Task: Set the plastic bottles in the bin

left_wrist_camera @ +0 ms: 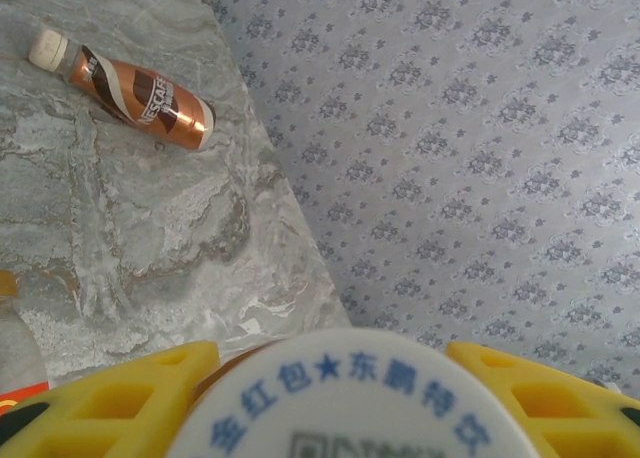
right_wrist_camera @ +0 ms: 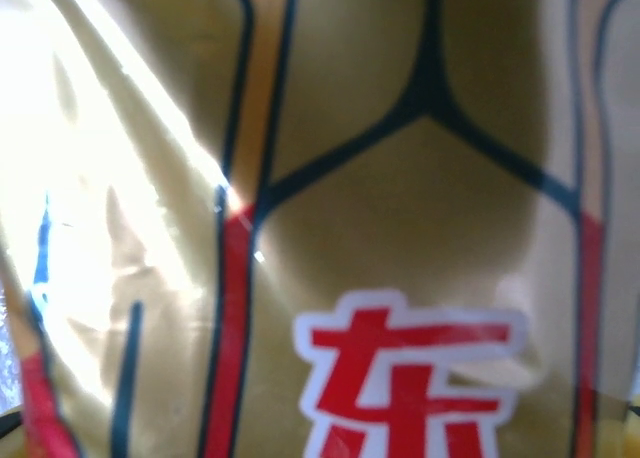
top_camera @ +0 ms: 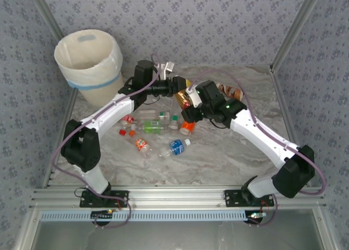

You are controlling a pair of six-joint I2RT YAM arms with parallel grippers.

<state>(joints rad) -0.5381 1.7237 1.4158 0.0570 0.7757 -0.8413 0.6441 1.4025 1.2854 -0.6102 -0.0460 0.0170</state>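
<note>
- Left gripper (left_wrist_camera: 330, 366): its yellow fingers (left_wrist_camera: 130, 398) sit close on either side of the white cap (left_wrist_camera: 340, 408) of a gold bottle (top_camera: 182, 99). I cannot tell whether they press it.
- Right gripper (top_camera: 190, 100): clamped on the same bottle's gold label.
- Other bottles (top_camera: 155, 129) lie on the marble table (top_camera: 218, 157) near both grippers, with a brown coffee bottle (left_wrist_camera: 150, 103) lying apart.
- Bin (top_camera: 101, 81): far left corner, well apart.

I log a grey-white marbled tabletop (top_camera: 218, 157) across the work area. Wall panels (top_camera: 218, 21) at the back and on both sides carry a pale blue-grey floral print. Aluminium posts (top_camera: 297, 29) stand at the far corners, and an aluminium rail (top_camera: 180, 195) runs along the near edge.
</note>
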